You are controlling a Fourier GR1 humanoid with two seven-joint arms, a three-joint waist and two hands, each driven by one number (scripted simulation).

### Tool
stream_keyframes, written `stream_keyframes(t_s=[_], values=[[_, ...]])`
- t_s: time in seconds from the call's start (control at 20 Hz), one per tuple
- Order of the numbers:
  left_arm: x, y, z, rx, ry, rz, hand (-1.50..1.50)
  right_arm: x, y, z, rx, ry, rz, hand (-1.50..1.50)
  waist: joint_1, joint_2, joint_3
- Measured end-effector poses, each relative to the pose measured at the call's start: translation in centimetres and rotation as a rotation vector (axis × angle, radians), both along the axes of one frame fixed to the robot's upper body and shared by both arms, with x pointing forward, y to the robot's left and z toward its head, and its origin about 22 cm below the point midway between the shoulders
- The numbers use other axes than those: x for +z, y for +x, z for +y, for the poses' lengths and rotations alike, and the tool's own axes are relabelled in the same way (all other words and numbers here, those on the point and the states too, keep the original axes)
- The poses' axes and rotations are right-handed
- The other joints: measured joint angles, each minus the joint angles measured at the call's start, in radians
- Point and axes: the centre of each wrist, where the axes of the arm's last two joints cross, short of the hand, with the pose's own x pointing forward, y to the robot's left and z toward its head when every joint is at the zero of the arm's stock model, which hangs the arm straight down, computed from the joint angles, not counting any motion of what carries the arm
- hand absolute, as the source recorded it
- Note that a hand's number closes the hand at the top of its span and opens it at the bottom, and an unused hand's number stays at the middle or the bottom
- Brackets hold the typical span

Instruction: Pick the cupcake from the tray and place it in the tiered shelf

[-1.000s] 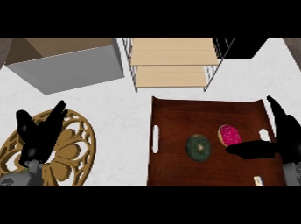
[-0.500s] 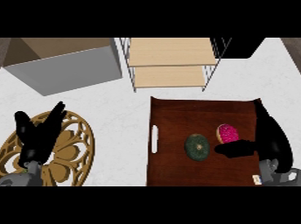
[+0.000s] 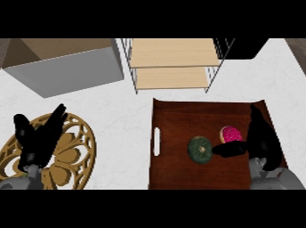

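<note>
At the far left, the left robot hand (image 3: 41, 136) is resting over a gold openwork trivet (image 3: 70, 149) on the white table (image 3: 122, 116), its fingers straight and spread, holding nothing. Behind it, a grey box (image 3: 70, 71) is standing open. Further right, at the back, the tiered shelf (image 3: 174, 64) is waiting with its pale wooden boards bare.

In front of it, the dark wooden tray (image 3: 182, 129) is carrying a green round item (image 3: 199, 149) and, just beside it, the pink-topped cupcake (image 3: 230, 133). The right robot hand (image 3: 260, 138) is reaching over the tray's right side; its thumb is pointing left, close to or touching the cupcake, and its fingers are extended rather than curled, so nothing is gripped yet.

The likely trouble: the thumb is coming in low from the side, so it could push the cupcake toward the green item or tip it over before the fingers close around it.

Compared with half a second ago, the right hand is sitting slightly nearer the cupcake; the left hand, tray and both items have not moved.
</note>
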Motion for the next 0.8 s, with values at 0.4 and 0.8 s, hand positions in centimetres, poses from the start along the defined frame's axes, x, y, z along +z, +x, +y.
stream_keyframes(t_s=[0.4,0.8], values=[[0.3,0.2,0.2,0.003,0.002,0.008,0.00,-2.2,0.9,-0.6,-0.052,-0.053,0.035,-1.50,0.000,0.000,0.000],[0.4,0.2,-0.3,0.005,-0.003,0.017,0.00,-3.9,1.8,-1.3,-0.081,-0.052,0.018,-1.50,0.000,0.000,-0.001]])
